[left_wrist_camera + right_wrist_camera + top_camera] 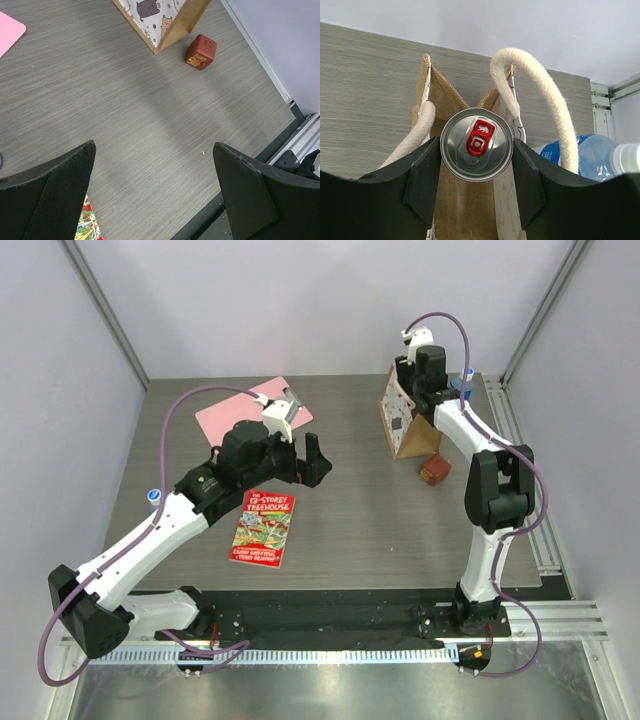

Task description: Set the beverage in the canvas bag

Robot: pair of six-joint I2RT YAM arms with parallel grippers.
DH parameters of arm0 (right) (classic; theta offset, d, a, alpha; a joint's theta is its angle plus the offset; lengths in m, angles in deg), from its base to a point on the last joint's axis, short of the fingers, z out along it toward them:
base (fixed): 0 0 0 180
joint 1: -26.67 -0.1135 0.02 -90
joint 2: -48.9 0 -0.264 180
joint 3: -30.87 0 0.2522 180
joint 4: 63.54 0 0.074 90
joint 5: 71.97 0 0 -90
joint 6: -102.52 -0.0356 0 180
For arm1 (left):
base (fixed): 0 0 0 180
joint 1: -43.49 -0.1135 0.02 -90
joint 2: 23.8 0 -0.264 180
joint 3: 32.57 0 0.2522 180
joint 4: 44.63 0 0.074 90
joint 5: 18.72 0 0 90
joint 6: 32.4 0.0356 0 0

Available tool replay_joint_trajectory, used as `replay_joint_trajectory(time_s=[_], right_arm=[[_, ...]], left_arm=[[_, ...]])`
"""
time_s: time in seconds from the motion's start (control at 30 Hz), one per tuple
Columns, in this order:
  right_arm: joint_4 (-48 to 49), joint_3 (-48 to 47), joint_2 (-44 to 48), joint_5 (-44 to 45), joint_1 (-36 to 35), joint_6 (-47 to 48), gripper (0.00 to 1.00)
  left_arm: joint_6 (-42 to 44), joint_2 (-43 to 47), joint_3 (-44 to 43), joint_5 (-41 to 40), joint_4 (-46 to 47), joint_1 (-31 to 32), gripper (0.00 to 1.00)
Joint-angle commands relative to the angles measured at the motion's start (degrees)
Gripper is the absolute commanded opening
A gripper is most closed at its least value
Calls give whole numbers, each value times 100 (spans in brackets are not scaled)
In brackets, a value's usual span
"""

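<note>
We judge the step in hand to be the drop: our right pincer (476, 167) pinches the can (476, 142) by its sides. The can hangs right over the mouth of the bag (451, 97), which stands just beneath the pincer with its handles (540, 95) rising on either side. The next move, as we read it, calls for lowering straight down between those handles without snagging the loop to the pincer's right, then spreading the fingers. Our right arm reaches far out with elbow high and wrist pointed mostly forward, while the left pincer (154, 170) hovers spread and empty over the surface (150, 100).
</note>
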Motion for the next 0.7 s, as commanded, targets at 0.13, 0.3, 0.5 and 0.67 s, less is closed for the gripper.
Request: replay_joint_trajectory(time_s=[0.13, 0.3, 0.5, 0.67], right_arm=[[1046, -740, -82, -214, 8, -423, 1], [1125, -811, -276, -232, 17, -643, 1], [1554, -530, -417, -425, 105, -1205, 1], [1924, -371, -627, -487, 114, -1399, 2]], left_arm=[[-84, 22, -194, 173, 151, -16, 100], [-93, 5, -203, 200, 151, -17, 99], [-93, -4, -195, 208, 160, -25, 100], [-110, -30, -203, 252, 151, -25, 100]])
